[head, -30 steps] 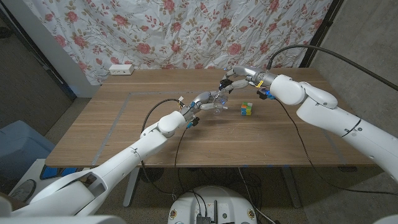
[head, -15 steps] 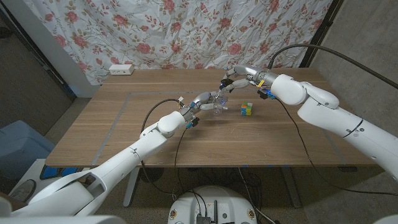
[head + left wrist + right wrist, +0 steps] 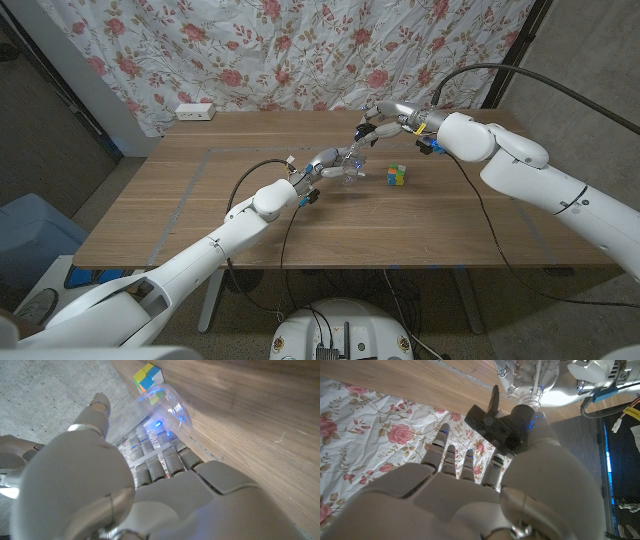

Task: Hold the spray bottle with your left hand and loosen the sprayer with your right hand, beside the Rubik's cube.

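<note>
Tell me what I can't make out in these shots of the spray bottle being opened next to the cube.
- Spray bottle, head view: too small, wrapped by the left hand; liquid level unreadable.
- Sprayer, right wrist view: the right hand leaves its neck in view, but how loose it is can't be told.
- Rubik's cube, left wrist view: seen partly through the clear, blurred bottle.
</note>
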`<state>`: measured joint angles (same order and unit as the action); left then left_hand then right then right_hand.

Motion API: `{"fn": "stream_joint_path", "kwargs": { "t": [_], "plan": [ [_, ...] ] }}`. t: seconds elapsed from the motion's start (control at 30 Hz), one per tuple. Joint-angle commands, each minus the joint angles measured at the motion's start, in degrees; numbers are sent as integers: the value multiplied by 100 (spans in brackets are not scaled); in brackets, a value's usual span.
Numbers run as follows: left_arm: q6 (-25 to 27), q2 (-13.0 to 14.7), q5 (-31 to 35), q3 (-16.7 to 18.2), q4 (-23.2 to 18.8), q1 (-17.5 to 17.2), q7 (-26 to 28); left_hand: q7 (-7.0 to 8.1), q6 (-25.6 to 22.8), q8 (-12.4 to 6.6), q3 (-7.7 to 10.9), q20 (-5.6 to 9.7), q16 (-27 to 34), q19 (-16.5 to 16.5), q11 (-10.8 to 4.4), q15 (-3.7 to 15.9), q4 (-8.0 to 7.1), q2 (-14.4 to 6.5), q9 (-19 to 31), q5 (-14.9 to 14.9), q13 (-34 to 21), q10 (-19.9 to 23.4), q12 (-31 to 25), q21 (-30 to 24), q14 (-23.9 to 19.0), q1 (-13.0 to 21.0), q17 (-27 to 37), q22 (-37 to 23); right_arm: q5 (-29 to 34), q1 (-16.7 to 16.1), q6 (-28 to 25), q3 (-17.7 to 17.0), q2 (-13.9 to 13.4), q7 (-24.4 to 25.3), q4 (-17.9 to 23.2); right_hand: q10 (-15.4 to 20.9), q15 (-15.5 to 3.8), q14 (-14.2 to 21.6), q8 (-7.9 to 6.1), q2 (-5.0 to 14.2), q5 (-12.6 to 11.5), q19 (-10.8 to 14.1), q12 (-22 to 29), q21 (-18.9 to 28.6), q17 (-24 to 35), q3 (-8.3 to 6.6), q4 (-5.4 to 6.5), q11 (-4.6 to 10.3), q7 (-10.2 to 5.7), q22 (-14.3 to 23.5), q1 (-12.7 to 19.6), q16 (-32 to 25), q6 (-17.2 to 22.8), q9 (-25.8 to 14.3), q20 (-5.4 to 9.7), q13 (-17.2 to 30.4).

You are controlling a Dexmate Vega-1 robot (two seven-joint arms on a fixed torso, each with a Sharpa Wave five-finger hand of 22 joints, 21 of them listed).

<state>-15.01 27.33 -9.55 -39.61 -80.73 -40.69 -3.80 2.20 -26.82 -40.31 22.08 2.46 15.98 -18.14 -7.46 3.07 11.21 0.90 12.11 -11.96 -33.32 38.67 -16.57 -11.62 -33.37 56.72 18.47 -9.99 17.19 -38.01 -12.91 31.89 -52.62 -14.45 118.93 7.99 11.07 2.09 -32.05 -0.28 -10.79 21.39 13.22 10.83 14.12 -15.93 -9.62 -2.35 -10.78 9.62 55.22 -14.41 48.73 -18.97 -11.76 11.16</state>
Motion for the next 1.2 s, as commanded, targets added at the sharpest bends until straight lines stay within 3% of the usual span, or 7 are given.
{"fn": "stream_joint_path", "kwargs": {
  "t": [0.03, 1.2],
  "plan": [
    [-35, -42, -23, -2, 118, 44, -19, 7, -66, -16, 161, 62, -33, -52, -26, 610, -132, -708, 23, 17, -29, 54, 23, 18, -17, -622, 9, -10, 96, 149, -219, -7, -89, -269, 123, 72, 7, 28, -32, 3, 1, 49, -4, 30, 8, -42, 29, 1, -48, -2, 42, -30, 53, -47, -35, 18],
    [35, 28, -44, 16, 19, -82, 32, 9, -74, -14, 151, 41, -45, -49, -29, 608, -135, -696, 25, 18, -40, 65, 32, 19, -17, -619, 2, -10, 83, 189, -639, -321, -517, -638, 745, 128, -29, 82, -18, 40, 8, 39, -47, -3, 14, -55, 65, 3, -55, -2, 19, -48, -8, 26, -42, 20]
  ]
}}
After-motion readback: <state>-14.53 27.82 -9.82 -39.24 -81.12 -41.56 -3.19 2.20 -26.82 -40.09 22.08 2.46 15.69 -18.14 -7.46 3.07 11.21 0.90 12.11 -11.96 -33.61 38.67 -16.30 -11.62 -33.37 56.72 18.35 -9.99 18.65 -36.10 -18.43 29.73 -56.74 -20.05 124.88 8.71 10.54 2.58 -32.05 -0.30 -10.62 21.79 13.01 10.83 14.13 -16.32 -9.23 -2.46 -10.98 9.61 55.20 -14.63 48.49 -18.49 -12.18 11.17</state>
